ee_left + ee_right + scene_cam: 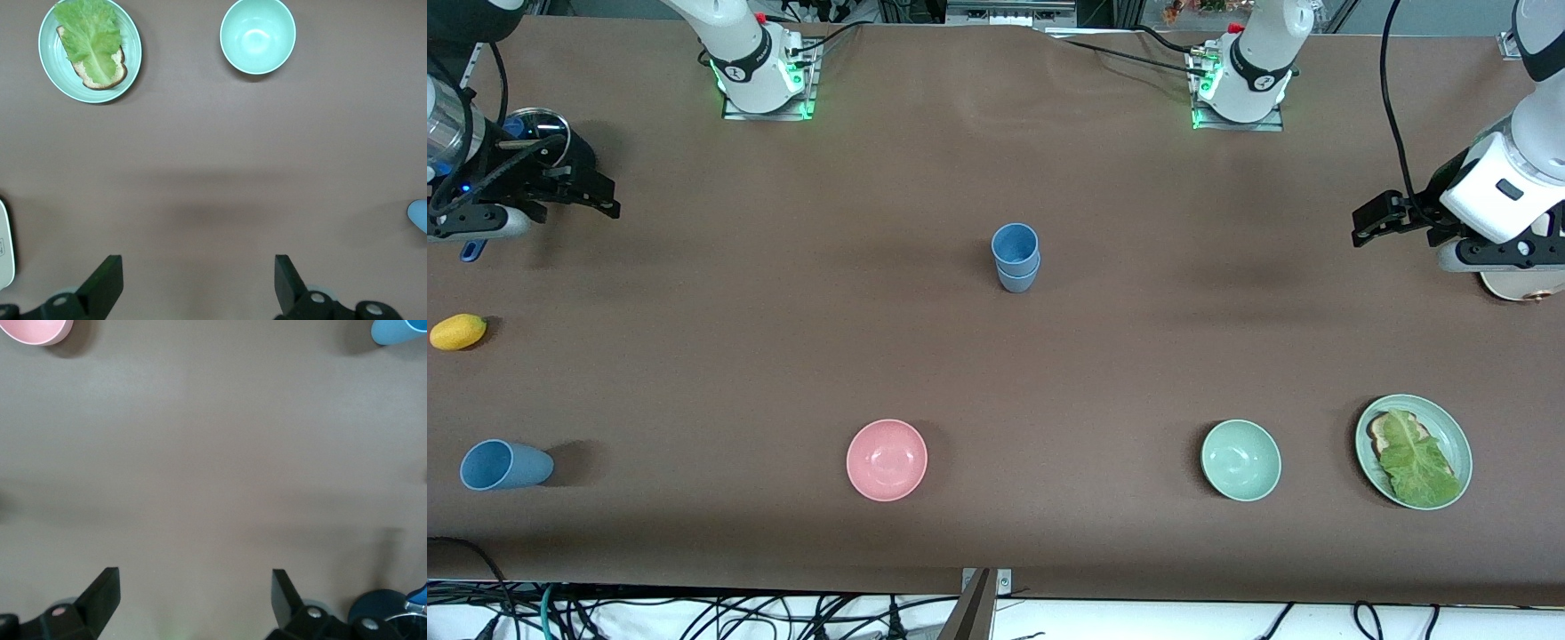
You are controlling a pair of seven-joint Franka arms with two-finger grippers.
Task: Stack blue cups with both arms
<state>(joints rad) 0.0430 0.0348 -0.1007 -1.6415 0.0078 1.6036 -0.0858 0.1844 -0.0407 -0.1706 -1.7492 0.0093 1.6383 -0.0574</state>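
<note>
While both my arms wait out at the ends of the tabletop [996, 373], nothing is in my grasp: my left gripper [199, 283] hangs over bare table at the left arm's end, fingers spread as wide as they go and empty, and my right gripper [195, 600] hangs the same way, wide apart and empty, over the right arm's end. Going down in size, a plate [1449, 425] with toast and a lettuce leaf sits near the camera-side edge toward the left arm's end, with the pale green bowl [1240, 460] beside it and the pink bowl [887, 460] farther along that edge. Two blue cups [1016, 258] stand nested, upright, in the middle of the tabletop. A third blue cup [505, 465] lies on its side near the camera-side corner at the right arm's end. A small yellow fruit [458, 332] rests by that end's edge. I judge the cups light, stiff and rather slick plastic, apt to roll when lying down; I would pinch the fallen one across its wall near the rim.
</note>
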